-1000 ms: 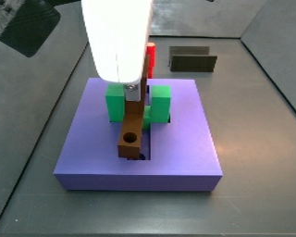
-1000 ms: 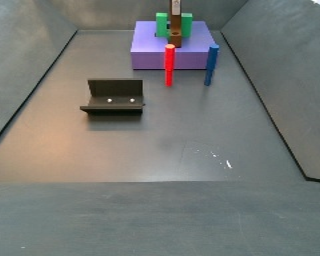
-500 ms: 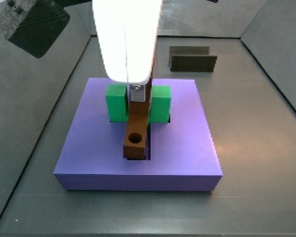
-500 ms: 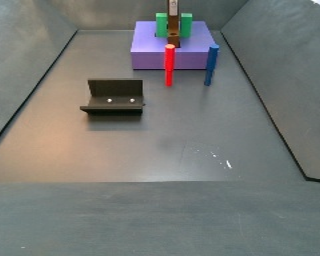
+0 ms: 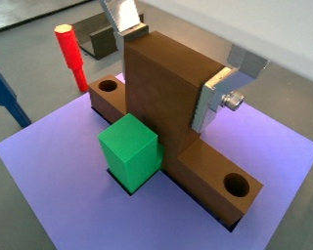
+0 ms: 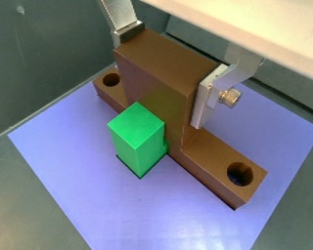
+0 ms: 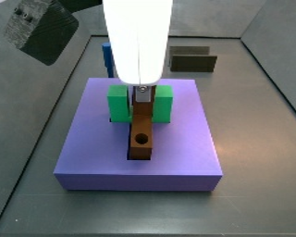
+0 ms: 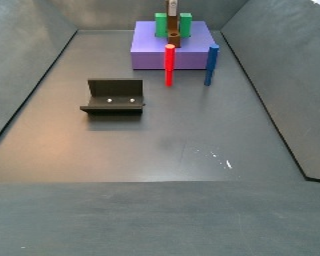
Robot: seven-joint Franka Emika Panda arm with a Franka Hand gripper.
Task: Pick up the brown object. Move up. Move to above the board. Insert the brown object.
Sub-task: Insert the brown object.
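The brown object (image 7: 141,139) is a long bar with a round hole near its front end. It lies lengthwise along the middle of the lavender board (image 7: 89,153), running between the two arms of the green block (image 7: 117,104). My gripper (image 7: 141,93) hangs straight down over the green block. Both wrist views show the gripper (image 5: 172,73) (image 6: 168,68) shut on the bar's upright brown part (image 5: 172,127) (image 6: 159,98), with a silver finger (image 5: 214,96) flat against each side. The bar's arms with holes rest low on the board (image 5: 67,171) (image 6: 81,166).
A red peg (image 8: 170,62) and a blue peg (image 8: 212,62) stand at one edge of the board. The dark fixture (image 8: 113,97) sits on the grey floor apart from the board and shows behind it (image 7: 194,61) in a side view. Walls enclose the floor.
The brown object has shifted right to line up with the board's groove. The arm has shifted slightly right with it.
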